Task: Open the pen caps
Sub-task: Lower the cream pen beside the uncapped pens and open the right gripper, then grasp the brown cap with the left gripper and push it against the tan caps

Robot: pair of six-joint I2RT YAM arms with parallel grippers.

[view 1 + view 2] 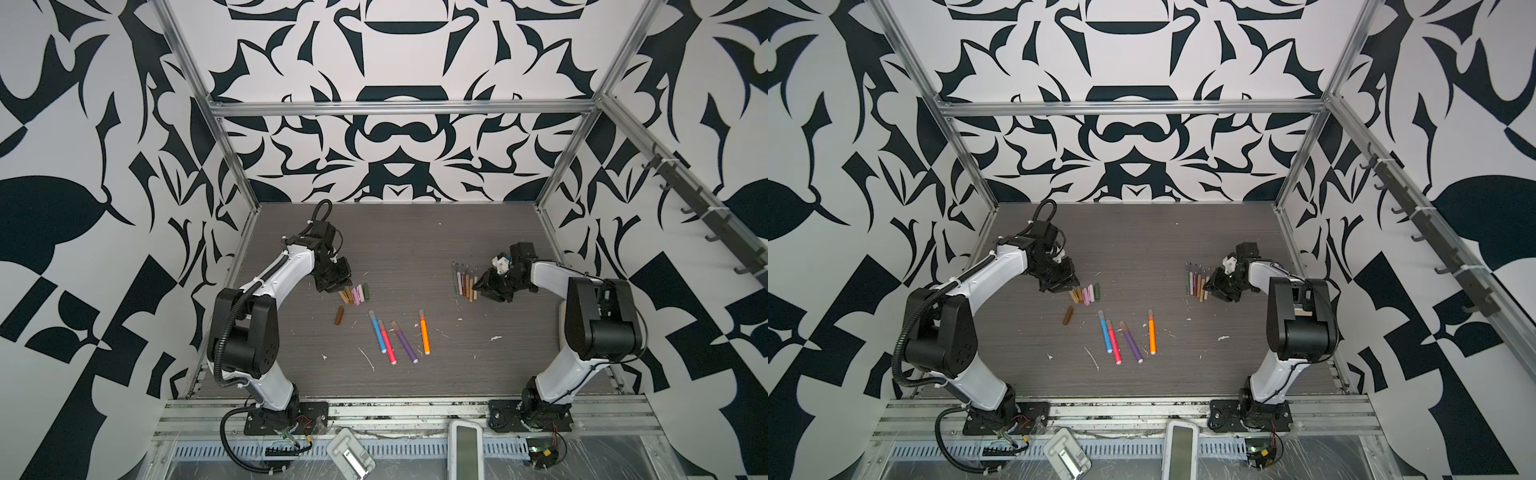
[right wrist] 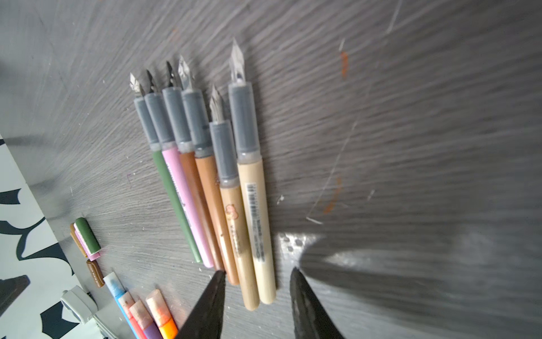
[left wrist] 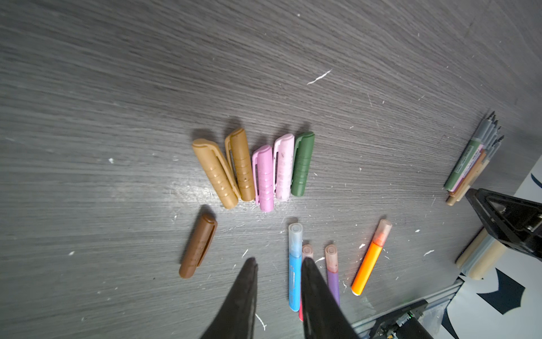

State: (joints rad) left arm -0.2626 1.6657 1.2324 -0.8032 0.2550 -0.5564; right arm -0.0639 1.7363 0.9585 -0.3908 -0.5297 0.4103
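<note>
My left tool (image 3: 279,262) hangs slightly parted and empty over the tabletop (image 3: 117,88). Five pen caps (image 3: 255,170) lie in a row, brown cap (image 3: 198,246) apart. Four capped markers (image 3: 366,264) sit mid-tabletop, the red one in plain view. Six uncapped pens (image 2: 211,190) lie on the right; barcode label (image 2: 255,217) unreadable. Right tool (image 2: 258,272) open, pen ends between the jaws, contact unclear.
</note>
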